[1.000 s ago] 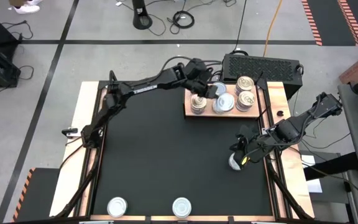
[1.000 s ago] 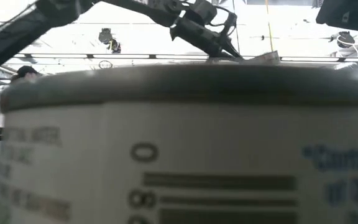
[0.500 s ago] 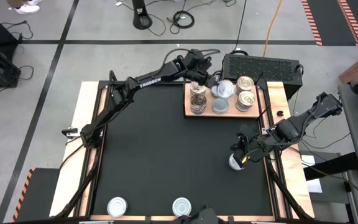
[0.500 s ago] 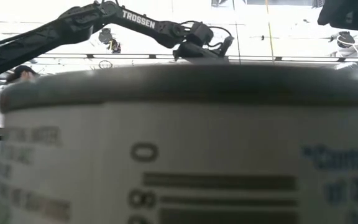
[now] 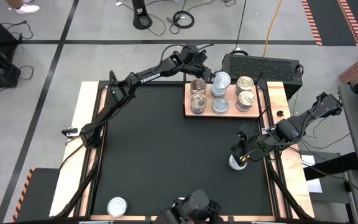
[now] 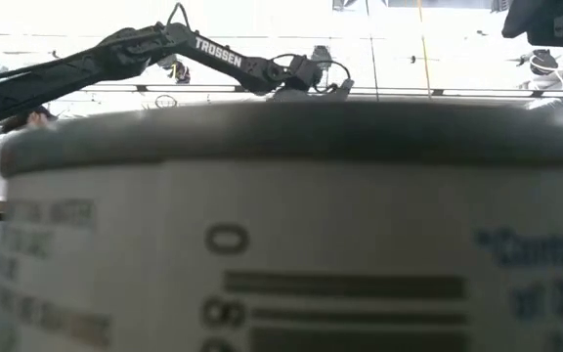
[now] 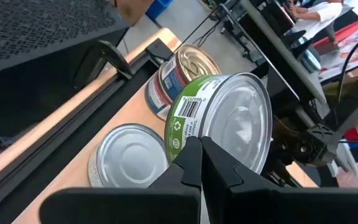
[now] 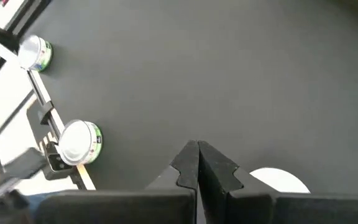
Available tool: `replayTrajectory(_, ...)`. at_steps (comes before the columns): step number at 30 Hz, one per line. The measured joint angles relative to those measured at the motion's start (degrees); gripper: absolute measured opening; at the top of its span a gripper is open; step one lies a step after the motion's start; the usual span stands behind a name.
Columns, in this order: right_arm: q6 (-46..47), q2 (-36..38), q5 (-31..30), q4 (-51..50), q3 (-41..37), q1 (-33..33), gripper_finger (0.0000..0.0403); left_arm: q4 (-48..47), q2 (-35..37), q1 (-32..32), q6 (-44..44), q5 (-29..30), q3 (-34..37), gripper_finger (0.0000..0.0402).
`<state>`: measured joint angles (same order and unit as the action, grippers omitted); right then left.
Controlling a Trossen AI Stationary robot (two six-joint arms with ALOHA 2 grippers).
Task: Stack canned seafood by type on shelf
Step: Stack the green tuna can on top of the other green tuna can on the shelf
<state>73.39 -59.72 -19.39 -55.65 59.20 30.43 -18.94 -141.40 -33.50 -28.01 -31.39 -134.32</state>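
Your L gripper (image 5: 202,70) is out at the far edge of the shelf (image 5: 188,112), fingers (image 7: 191,165) pressed together w/ nothing between them, tips right up against a green-label tin (image 7: 225,121) that sits tilted on its side in the L wrist view; can't tell if they actually touch it. Shelf is at the far R of the black mat, just in front of the black vented box (image 5: 263,65). On it you've got a gold-top stack (image 5: 197,101) at the L, silver tins (image 5: 220,106) in the middle incl the one by the gripper (image 5: 221,79), and gold-top tins (image 5: 245,99) at the R. L wrist view also shows a flat silver tin (image 7: 126,163) and a blue/red-label tin (image 7: 179,74) behind. Your R gripper (image 5: 241,157) is near the mat's R edge, also closed and empty, hovering beside a white-top tin (image 5: 235,163) on the mat. Loose tin (image 5: 117,206) at the near L of the mat; R wrist view shows two green-label tins (image 8: 79,142) by the mat edge. Low view is mostly blocked by a tin's label (image 6: 281,244), L arm (image 6: 164,54) above it
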Motion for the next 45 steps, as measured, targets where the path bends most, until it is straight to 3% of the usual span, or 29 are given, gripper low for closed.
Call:
replayTrajectory(24,2.9,0.0,0.0,1.0,0.0,-3.4,0.0000,4.3,-4.1,-2.8,2.3,0.0,0.0,0.0000)
replayTrajectory(45,-0.4,0.0,-1.8,0.9,0.0,-7.3,0.0000,1.1,-4.1,-1.4,8.9,-0.9,0.0,0.0000)
